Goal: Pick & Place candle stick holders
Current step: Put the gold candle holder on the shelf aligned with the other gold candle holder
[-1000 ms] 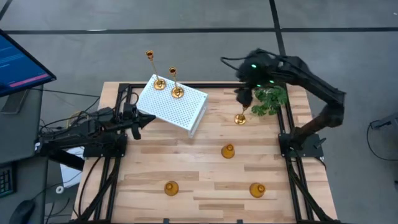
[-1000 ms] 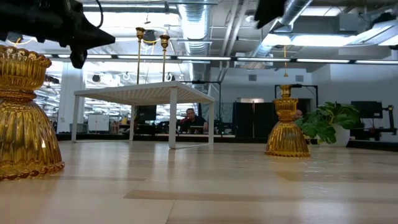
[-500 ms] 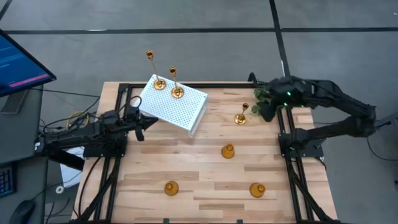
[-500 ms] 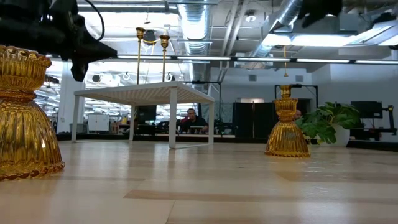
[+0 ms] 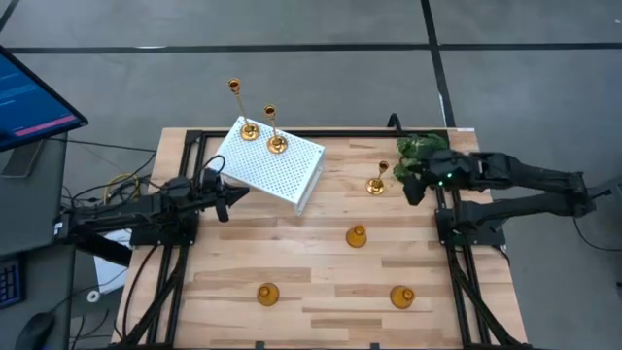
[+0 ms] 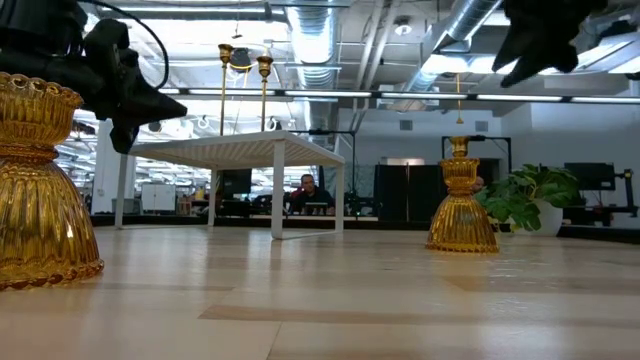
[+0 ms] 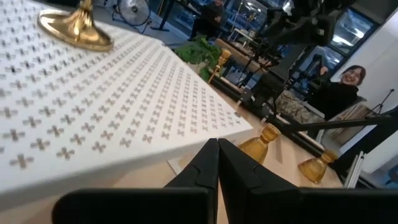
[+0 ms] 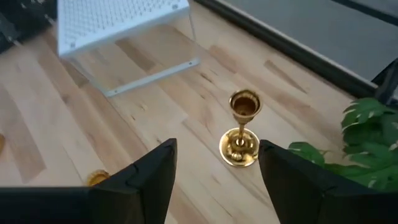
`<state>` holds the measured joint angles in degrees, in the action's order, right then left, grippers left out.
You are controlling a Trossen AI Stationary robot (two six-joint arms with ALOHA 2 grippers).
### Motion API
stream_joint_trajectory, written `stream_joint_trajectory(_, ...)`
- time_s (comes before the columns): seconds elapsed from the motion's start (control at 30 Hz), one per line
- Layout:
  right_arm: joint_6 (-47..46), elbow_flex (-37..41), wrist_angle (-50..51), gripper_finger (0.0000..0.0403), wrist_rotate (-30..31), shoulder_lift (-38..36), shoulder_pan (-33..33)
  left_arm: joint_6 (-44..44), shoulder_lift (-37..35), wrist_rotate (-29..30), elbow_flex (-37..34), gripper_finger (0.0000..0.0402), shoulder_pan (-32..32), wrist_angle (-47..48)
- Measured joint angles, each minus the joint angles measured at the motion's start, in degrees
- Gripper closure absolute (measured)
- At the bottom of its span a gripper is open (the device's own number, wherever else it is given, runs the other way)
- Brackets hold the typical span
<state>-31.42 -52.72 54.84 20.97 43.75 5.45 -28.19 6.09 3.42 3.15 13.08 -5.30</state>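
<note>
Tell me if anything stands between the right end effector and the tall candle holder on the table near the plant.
Nothing visible does. The right end effector is open, and the tall candle holder stands upright on bare wood just past its fingers. The plant sits off to one side, not between them.

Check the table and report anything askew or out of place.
Nothing is tipped or damaged. The white perforated stand sits turned at an angle to the table edges, with two tall holders upright on it. The third tall holder stands upright beside the plant; three short ones are spread out.
</note>
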Motion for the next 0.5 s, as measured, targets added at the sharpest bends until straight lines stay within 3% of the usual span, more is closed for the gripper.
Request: stream_joint_trajectory(0.5, -1.6, 11.5, -4.8, 0.0187, 2.7, -2.1, -1.7, -3.7, 0.0, 1.5, -2.1, 0.0392, 0.0, -4.2)
